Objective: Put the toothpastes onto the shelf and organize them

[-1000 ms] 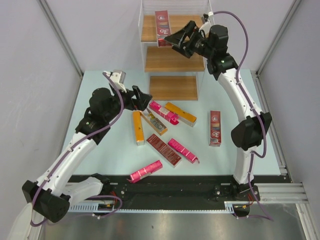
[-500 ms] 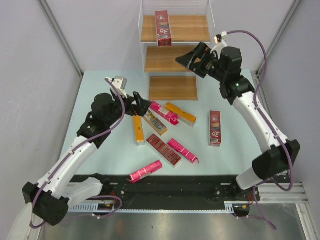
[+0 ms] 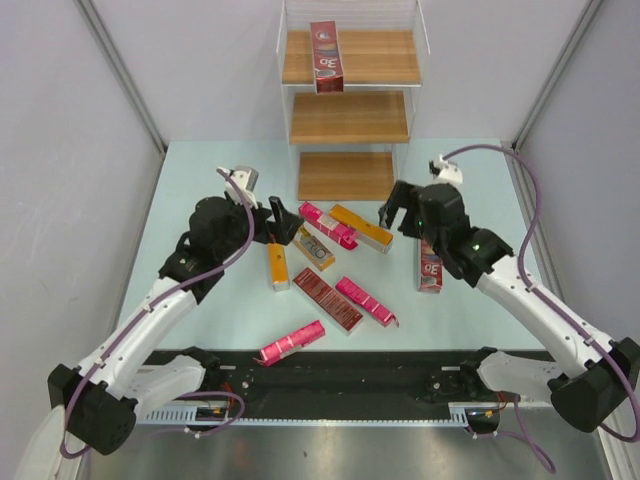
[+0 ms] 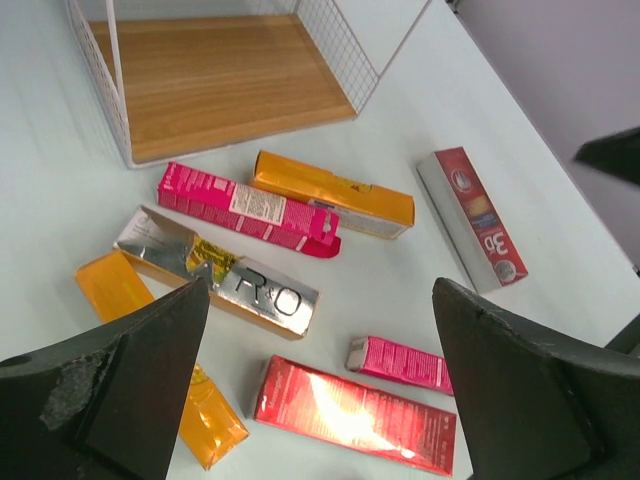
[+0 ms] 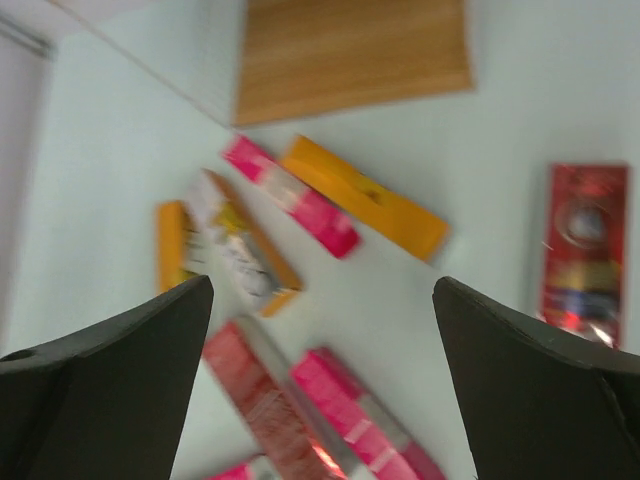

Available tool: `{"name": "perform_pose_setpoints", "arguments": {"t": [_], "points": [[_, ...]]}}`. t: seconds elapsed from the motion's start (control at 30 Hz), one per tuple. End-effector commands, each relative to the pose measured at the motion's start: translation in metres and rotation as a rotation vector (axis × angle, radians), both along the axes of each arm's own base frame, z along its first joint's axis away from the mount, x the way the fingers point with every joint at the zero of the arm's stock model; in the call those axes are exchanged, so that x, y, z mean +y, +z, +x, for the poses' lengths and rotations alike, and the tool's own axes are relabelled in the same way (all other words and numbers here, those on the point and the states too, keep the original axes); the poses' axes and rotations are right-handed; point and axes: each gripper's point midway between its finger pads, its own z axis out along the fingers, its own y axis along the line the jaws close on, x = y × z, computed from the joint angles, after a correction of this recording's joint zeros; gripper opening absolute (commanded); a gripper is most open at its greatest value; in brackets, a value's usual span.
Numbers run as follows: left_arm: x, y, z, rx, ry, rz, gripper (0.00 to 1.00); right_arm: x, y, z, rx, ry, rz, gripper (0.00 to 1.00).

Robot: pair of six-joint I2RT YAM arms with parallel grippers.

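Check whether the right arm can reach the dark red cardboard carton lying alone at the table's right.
Probably yes: the right gripper hangs open just beside that carton, which lies flat with bare table around it.

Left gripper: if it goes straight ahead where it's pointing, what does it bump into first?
Can't be told: the silver carton sits between the open left gripper fingers in its wrist view, but depth is unclear, so whether it would meet that carton, another one or none of them stays open.

Both end effectors (image 3: pixel 285 222) (image 3: pixel 396 210), jaws spread wide
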Motion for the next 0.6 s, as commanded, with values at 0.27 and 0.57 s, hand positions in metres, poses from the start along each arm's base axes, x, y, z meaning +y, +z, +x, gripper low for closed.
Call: {"name": "perform_pose_setpoints", "arguments": {"t": [0.27, 0.57], "points": [[-0.006, -0.035, -0.015, 0.089, -0.036, -0.032, 1.0, -0.106, -0.175, -0.037, 0.347, -0.285, -0.391, 0.98], [-0.008, -0.042, -0.016, 0.118, -0.042, -0.032, 1.0, -0.122, -0.228, -0.028, 0.475, -0.259, -0.396, 0.96]]}}
